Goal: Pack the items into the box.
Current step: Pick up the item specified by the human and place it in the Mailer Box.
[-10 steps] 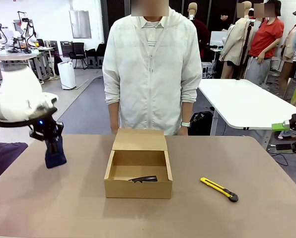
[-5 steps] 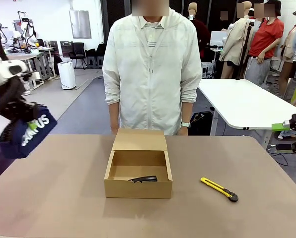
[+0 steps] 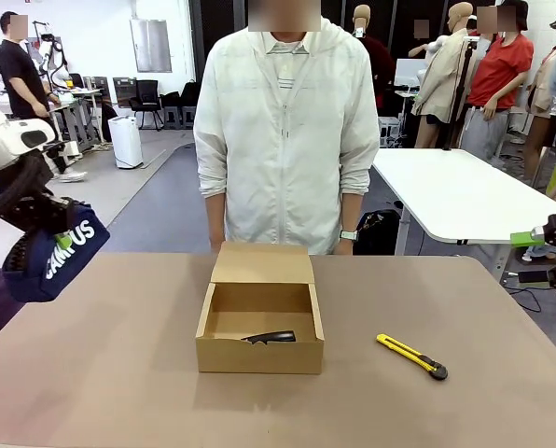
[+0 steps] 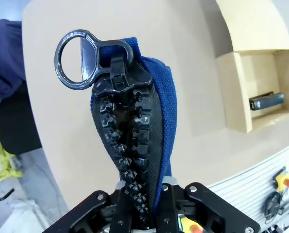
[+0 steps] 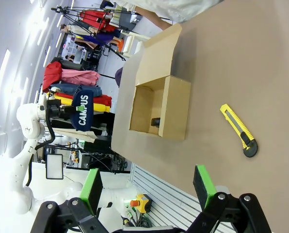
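Utility knife (image 3: 411, 356) lies on the surface (image 3: 119, 373), right of the open box (image 3: 259, 356); slim black object (image 3: 271, 337) inside, by its front wall. Left jaws clamped on the navy CAMPUS pouch (image 3: 59, 257), in the air over the left edge; right jaws wide, empty. Person (image 3: 283, 131) stands behind the box.

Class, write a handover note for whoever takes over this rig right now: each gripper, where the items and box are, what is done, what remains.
Left gripper: jaws shut on the navy CAMPUS pouch, held in the air over the table's left end.
Right gripper: jaws open, empty, at the table's right side.
Cardboard box: mid-table, lid flap open.
Done: slim black object lies inside the box.
Left: put the pouch in the box; the yellow utility knife is for packing too.
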Controlling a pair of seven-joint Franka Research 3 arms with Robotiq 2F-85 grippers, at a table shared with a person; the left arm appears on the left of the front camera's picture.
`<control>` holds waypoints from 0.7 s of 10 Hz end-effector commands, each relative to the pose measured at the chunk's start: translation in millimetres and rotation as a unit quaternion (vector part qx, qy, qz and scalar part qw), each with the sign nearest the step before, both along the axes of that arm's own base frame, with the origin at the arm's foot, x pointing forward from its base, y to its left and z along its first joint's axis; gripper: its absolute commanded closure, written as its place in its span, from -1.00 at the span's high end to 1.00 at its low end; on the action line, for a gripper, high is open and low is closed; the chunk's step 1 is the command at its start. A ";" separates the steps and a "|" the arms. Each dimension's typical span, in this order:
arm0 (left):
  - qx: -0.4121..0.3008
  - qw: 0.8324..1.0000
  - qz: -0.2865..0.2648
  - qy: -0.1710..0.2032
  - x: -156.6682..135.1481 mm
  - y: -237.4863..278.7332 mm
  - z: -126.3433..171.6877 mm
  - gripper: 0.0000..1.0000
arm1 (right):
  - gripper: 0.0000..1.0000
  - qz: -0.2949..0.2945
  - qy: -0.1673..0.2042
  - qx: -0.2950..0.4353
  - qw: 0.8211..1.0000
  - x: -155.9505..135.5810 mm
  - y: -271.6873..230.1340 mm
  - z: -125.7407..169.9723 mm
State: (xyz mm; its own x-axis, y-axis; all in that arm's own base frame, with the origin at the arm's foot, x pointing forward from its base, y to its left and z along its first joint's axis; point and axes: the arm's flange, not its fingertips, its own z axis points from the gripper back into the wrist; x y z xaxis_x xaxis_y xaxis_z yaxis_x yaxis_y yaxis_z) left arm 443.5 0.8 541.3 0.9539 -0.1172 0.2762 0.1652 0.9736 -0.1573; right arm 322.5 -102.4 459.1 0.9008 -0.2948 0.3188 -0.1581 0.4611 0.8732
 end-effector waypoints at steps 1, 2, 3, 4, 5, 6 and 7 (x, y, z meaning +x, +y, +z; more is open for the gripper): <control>0.000 1.000 0.001 -0.001 -3.9 0.7 0.1 -1.00 | 1.00 0.002 0.002 -0.002 1.000 -0.1 -1.5 3.2; 0.012 0.996 -0.068 -0.058 -0.8 -52.4 19.4 -1.00 | 1.00 0.002 0.002 -0.002 1.000 -0.1 -1.5 3.2; 0.014 0.981 -0.159 -0.112 2.0 -108.0 38.3 -1.00 | 1.00 0.002 0.002 -0.002 1.000 -0.1 -1.5 3.2; 0.037 0.958 -0.244 -0.146 5.7 -166.4 46.9 -1.00 | 1.00 0.002 0.002 -0.002 1.000 -0.1 -1.5 3.2; 0.014 0.910 -0.381 -0.160 6.9 -222.8 45.7 -1.00 | 1.00 0.002 0.002 -0.002 1.000 -0.1 -1.5 3.2; 0.037 0.853 -0.489 -0.180 4.8 -276.1 36.0 -1.00 | 1.00 0.002 0.002 -0.002 1.000 -0.1 -1.5 3.2; 0.062 0.782 -0.588 -0.197 1.5 -311.9 22.4 -1.00 | 1.00 0.002 0.002 -0.002 1.000 -0.1 -1.5 3.2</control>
